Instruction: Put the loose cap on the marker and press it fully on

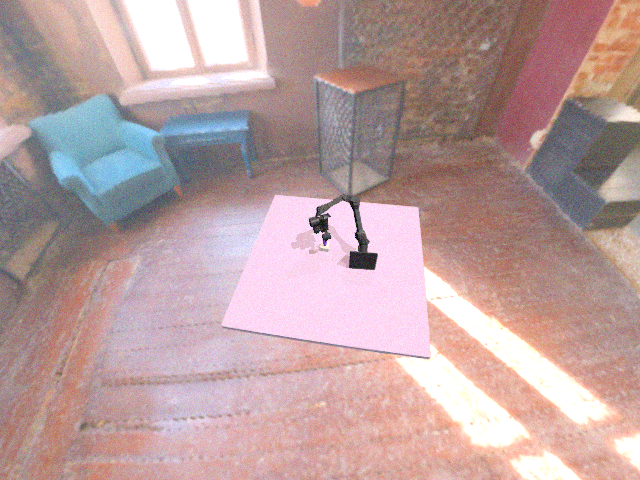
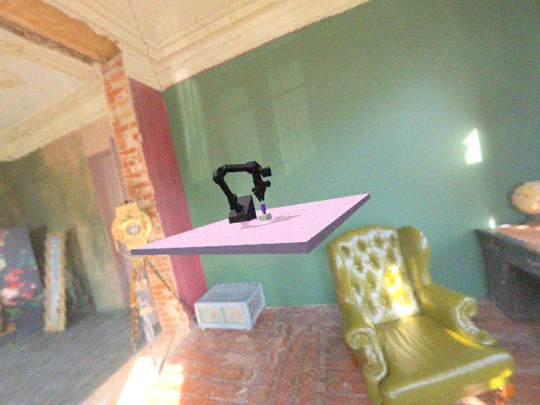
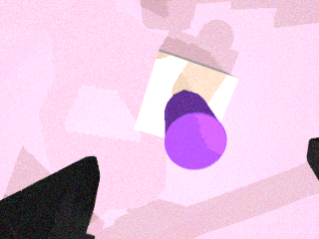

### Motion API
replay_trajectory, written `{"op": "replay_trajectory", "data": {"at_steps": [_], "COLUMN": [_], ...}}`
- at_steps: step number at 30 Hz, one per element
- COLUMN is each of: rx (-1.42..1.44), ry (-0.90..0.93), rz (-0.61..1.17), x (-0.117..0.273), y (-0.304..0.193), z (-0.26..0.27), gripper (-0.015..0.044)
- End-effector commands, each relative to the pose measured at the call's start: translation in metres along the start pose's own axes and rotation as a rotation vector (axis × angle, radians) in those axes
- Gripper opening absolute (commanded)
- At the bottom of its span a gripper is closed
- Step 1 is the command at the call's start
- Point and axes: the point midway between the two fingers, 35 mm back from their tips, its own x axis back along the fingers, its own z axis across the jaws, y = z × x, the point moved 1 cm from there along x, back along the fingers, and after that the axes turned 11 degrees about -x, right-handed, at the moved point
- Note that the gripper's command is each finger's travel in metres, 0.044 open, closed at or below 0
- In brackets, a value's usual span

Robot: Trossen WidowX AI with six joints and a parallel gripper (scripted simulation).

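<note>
The purple cap [image 3: 194,138] [image 1: 324,243] [image 2: 262,207] sits on top of the upright marker, which stands in the pale holder block [image 3: 152,106] [image 1: 324,248] [image 2: 264,216] on the pink table [image 1: 310,310] [image 2: 314,222]. The marker's body is visible under the cap. My gripper [image 3: 204,158] [image 1: 325,233] [image 2: 261,198] is open and hangs just above the cap. Its dark fingers stand wide apart on either side and do not touch the cap.
The arm's black base [image 1: 362,259] [image 2: 242,211] stands on the table close to the holder block. A tall wire-mesh stand [image 1: 358,129] rises behind the table's far edge.
</note>
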Motion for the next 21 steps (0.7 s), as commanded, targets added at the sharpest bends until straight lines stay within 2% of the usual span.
{"op": "replay_trajectory", "data": {"at_steps": [1,3,5,9,19,21], "rx": [0.003,0.003,-0.064,-0.384,-0.401,-0.401], "ry": [-0.001,-0.001,-0.002,-0.004,-0.004,-0.004], "rz": [0.006,0.006,0.006,0.003,0.003,0.003], "x": [0.0191,0.0191,0.0176,0.0108,0.0104,0.0104], "y": [-0.0021,-0.0021,-0.002,-0.0017,-0.0017,-0.0017], "z": [0.001,0.001,0.001,0.0009,0.0009,0.0009], "gripper": [0.044,0.044,0.0387,0.0282,0.002,0.0]}}
